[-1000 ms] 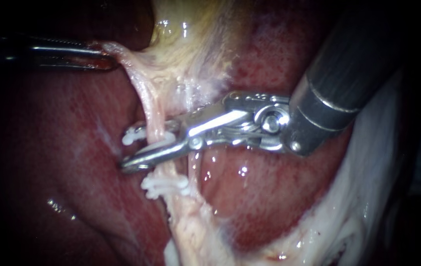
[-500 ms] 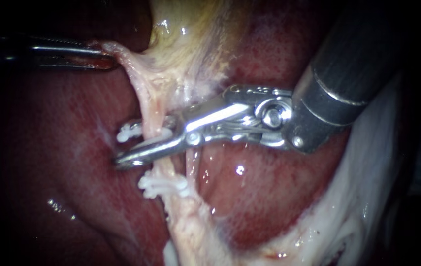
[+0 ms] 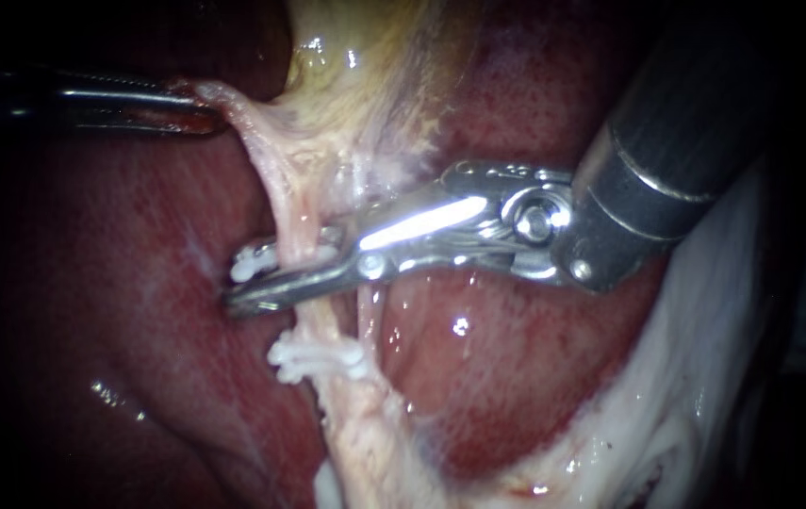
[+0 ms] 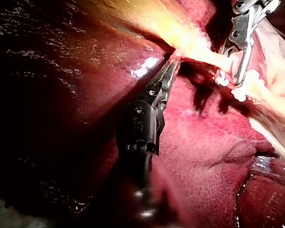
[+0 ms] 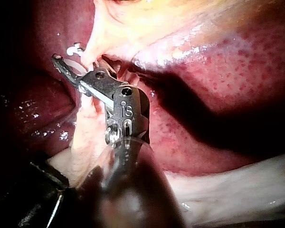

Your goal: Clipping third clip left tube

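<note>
Endoscope view, the right instrument (image 3: pixel 250 281) comes in from about 2 o'clock and reaches across to the middle. Its jaws are narrow and straddle the left tube (image 3: pixel 294 212), one in front and one mostly hidden behind it. They're still parted, holding an open white clip (image 3: pixel 252 258), which wraps the tube and pokes out on its 9 o'clock side. So the clip sits on the left tube, just a bit toward 9 o'clock from dead centre.

A second clip (image 3: pixel 316 356) is already on the same tube, a little further toward 6 o'clock and clear of the jaws. The right tube (image 3: pixel 370 316) is the thinner strand just on the 3 o'clock side. It runs behind the jaws near their hinge, and I can't tell if they touch it.

The left instrument (image 3: pixel 197 106) is over at 10 o'clock. Its jaws are clamped on pale tissue (image 3: pixel 233 108) where the left tube meets the yellowish gallbladder (image 3: pixel 365 57) at 12 o'clock, and that strand looks taut. The left wrist view shows the same grip, jaws pinched on the pale strand with the clips ahead of them.

The red liver (image 3: pixel 139 264) lies behind all of it. In the right wrist view only one jaw shows clearly, with a bit of white clip just past it.
</note>
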Robot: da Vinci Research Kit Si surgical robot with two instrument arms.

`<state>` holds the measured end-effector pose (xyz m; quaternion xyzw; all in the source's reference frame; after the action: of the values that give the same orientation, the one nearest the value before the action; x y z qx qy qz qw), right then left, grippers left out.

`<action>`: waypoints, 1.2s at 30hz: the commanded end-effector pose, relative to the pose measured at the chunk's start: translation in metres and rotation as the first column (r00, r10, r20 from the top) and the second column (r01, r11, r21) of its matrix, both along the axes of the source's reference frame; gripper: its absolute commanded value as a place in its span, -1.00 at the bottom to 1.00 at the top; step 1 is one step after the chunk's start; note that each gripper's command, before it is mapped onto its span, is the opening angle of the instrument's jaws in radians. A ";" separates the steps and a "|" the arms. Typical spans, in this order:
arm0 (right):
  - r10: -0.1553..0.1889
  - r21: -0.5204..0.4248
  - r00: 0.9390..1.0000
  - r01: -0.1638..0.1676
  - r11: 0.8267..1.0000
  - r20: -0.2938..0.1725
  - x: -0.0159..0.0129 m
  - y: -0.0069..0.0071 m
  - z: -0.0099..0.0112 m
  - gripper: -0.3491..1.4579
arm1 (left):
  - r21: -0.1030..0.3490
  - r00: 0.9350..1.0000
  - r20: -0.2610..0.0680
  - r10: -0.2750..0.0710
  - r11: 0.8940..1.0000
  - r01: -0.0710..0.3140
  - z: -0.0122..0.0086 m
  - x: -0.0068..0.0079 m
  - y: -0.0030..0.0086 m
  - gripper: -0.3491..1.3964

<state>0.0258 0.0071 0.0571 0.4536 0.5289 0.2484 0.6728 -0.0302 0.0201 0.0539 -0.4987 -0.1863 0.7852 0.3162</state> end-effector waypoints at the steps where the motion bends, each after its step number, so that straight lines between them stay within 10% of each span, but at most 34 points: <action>1: 0.000 0.000 1.000 0.000 1.000 0.000 0.0000 0.0001 0.0000 -0.55 | 0.000 1.000 0.000 0.000 1.000 0.000 0.0000 0.0000 0.0000 -1.00; 14: 0.000 0.041 1.000 0.000 0.999 0.009 -0.0005 0.0001 -0.0001 -1.00 | 0.000 1.000 0.000 0.000 1.000 0.000 0.0001 0.0000 0.0000 -1.00; 36: -0.016 0.056 0.999 0.014 0.998 0.043 -0.0008 -0.0004 -0.0004 -1.00 | -0.001 1.000 0.000 0.000 1.000 0.000 0.0001 -0.0001 0.0000 -1.00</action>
<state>0.0250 0.0068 0.0567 0.4708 0.5034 0.2681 0.6731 -0.0303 0.0201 0.0540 -0.4987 -0.1859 0.7853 0.3162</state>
